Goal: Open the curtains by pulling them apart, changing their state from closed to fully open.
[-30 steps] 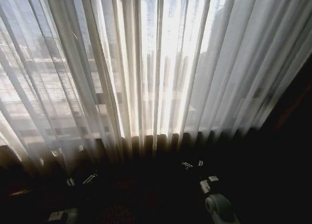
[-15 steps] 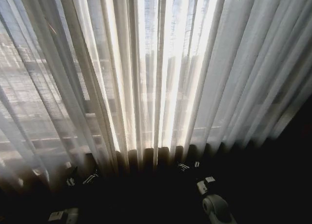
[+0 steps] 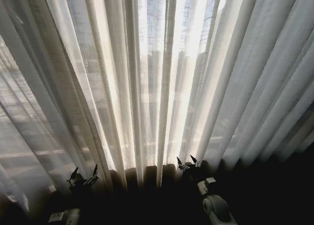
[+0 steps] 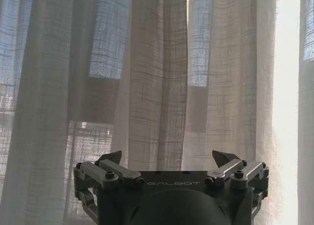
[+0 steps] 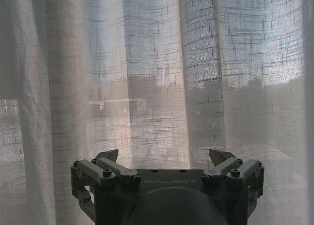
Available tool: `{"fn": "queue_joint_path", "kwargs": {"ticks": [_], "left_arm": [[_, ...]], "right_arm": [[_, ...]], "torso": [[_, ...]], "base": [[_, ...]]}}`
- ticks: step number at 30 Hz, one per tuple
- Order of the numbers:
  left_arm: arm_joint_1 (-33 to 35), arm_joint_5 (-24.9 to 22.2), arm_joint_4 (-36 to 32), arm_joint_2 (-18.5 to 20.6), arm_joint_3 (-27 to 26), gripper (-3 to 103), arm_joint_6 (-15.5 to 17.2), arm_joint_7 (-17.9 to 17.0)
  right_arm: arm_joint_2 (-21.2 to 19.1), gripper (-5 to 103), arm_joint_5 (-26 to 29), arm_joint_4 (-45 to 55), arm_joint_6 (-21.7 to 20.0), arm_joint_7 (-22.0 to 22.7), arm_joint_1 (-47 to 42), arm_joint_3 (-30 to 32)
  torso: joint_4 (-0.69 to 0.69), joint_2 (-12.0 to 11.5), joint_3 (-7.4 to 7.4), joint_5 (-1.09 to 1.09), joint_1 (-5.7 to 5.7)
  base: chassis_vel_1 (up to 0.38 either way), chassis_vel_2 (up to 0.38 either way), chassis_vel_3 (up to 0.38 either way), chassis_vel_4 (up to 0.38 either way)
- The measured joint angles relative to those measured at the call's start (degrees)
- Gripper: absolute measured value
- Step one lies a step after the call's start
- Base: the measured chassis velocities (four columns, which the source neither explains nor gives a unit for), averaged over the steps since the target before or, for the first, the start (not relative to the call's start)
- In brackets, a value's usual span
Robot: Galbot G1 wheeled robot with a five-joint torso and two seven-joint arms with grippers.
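the sheer cream curtains (image 3: 157, 78) hung closed across the window, right in front of the robot. the left gripper (image 3: 83, 176) and right gripper (image 3: 187, 162) were both raised near the pleats, fingers spread wide, gripping nothing.

I see strong daylight (image 3: 179, 48) coming from outside, brightest near the middle of my head view. Behind the fabric there are dark window frame bars (image 4: 105, 95), one horizontal and some vertical. Further outside I can make out the grey shapes of buildings (image 5: 147, 90), not clear. The low part of the room (image 3: 274, 195) is very dark, I cannot tell the floor.
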Motion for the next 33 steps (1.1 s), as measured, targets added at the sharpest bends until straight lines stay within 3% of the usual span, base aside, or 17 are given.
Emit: {"fn": "queue_joint_path", "kwargs": {"ticks": [2,4,8,20,26,30,33], "left_arm": [[0.00,0.00,0.00,0.00,0.00,100,0.00,0.00],[0.05,0.00,0.00,0.00,-0.01,100,0.00,0.00],[0.06,0.00,0.00,0.00,-0.02,100,0.00,0.00],[0.02,0.00,0.00,0.00,-0.02,100,0.00,0.00],[0.03,0.00,0.00,0.00,-0.01,100,0.00,0.00],[0.04,0.00,0.00,0.00,-0.02,100,0.00,0.00],[0.03,0.00,0.00,0.00,-0.02,100,0.00,0.00]], "right_arm": [[-0.06,100,-0.16,-0.11,0.10,0.20,0.14,0.00],[-0.72,100,-1.27,-2.04,-0.03,4.21,2.54,-0.81],[-0.89,100,-0.98,-5.07,-0.91,7.70,6.10,-2.19],[-0.06,100,0.88,-14.21,-1.84,11.39,16.24,-6.04],[-0.13,100,2.44,-13.64,-0.55,9.75,15.70,-6.47],[-0.67,100,3.07,-13.40,-0.04,2.03,14.61,-5.85],[-0.85,100,3.91,-13.75,0.29,1.13,14.56,-5.88]], "torso": [[0.00,0.00,0.00,0.00,0.00],[0.00,0.08,-0.07,0.01,-0.21],[0.00,0.11,-0.07,0.01,-0.23],[0.02,0.02,-0.02,-0.01,-0.09],[0.00,0.05,-0.04,0.01,-0.14],[0.01,0.04,-0.03,-0.01,-0.12],[0.00,0.04,-0.04,-0.01,-0.12]], "base": [[-0.081,0.115,0.036,-0.039],[0.019,0.007,-0.014,0.022],[0.050,-0.086,-0.065,0.060],[0.002,-0.006,-0.003,0.005],[0.000,0.000,0.000,0.000],[0.000,0.000,0.000,0.000],[0.000,0.000,0.000,0.000]]}}
